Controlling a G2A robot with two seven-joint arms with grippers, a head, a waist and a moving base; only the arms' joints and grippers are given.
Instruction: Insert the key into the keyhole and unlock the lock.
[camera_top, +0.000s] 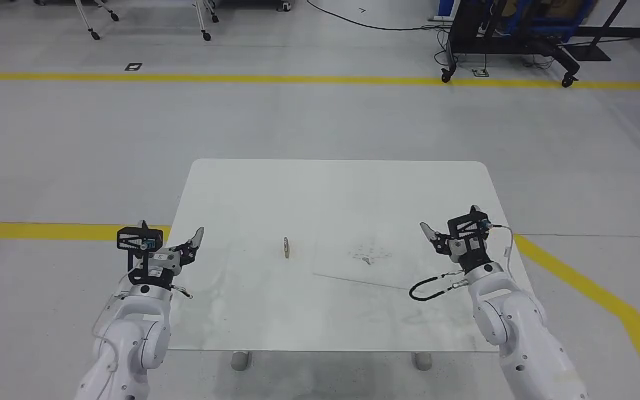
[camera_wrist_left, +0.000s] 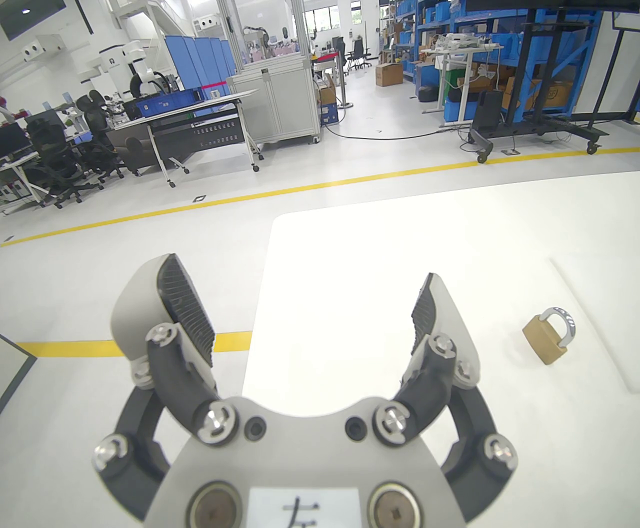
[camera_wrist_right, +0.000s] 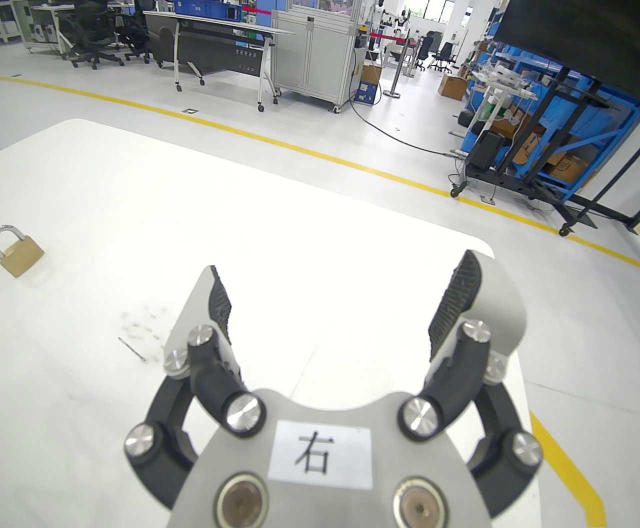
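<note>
Left gripper (camera_wrist_left: 300, 295) and right gripper (camera_wrist_right: 340, 285) hung at opposite edges of the table (camera_top: 330, 190), jaws wide and empty, likely a ready pose before any grasp. Between them the lock (camera_top: 286, 247) sat mid-table, well apart from both. Nearer the right gripper lay a thin sliver, possibly the key (camera_wrist_right: 132, 348).

A white table (camera_top: 330, 190) stands on a pale, glossy workshop floor (camera_top: 320, 120) crossed by yellow lines (camera_top: 300, 78). A black wheeled stand (camera_wrist_left: 540, 131) sits far right before blue shelving (camera_wrist_left: 500, 50); desks (camera_wrist_left: 190, 115) and black office chairs (camera_wrist_left: 55, 150) fill the bright hall beyond.
</note>
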